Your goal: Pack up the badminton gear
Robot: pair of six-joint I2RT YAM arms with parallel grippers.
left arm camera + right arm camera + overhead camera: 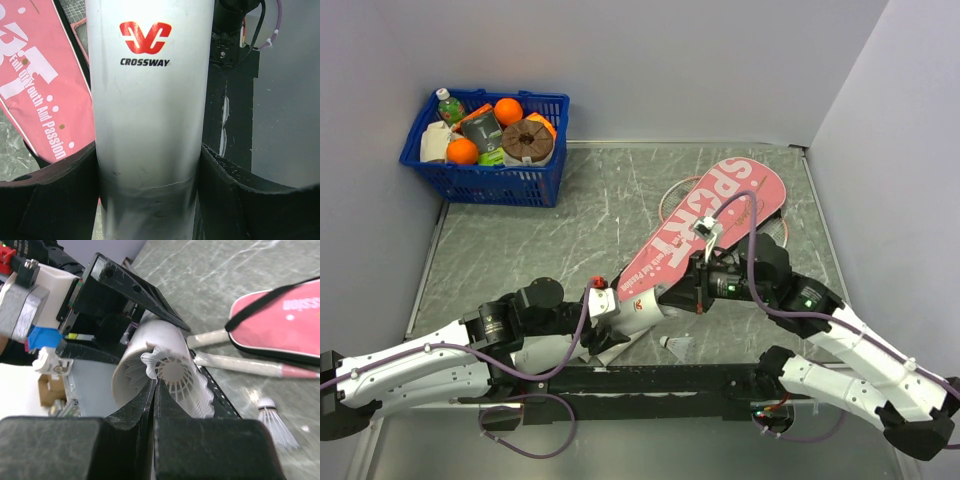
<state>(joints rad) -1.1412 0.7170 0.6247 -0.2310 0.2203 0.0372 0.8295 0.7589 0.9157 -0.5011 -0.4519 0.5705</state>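
Note:
The white tube [150, 115], printed "CROSSWAY", lies between the fingers of my left gripper [150, 155], which is shut on it near the table's front [638, 315]. My right gripper [156, 382] is shut on the skirt rim of a white shuttlecock [177, 375], which sits at the tube's open mouth [122, 385]. Another shuttlecock skirt shows inside the tube. A third shuttlecock [274, 422] lies on the table [675, 346]. The pink "SPORT" racket bag [720, 215] lies diagonally mid-table. Two whitish racket handles [240, 365] stick out of its end.
A blue plastic basket [490, 185] of groceries stands at the back left corner. Grey walls close the table at the back and on both sides. A thin racket hoop [665, 200] shows beside the bag's wide end.

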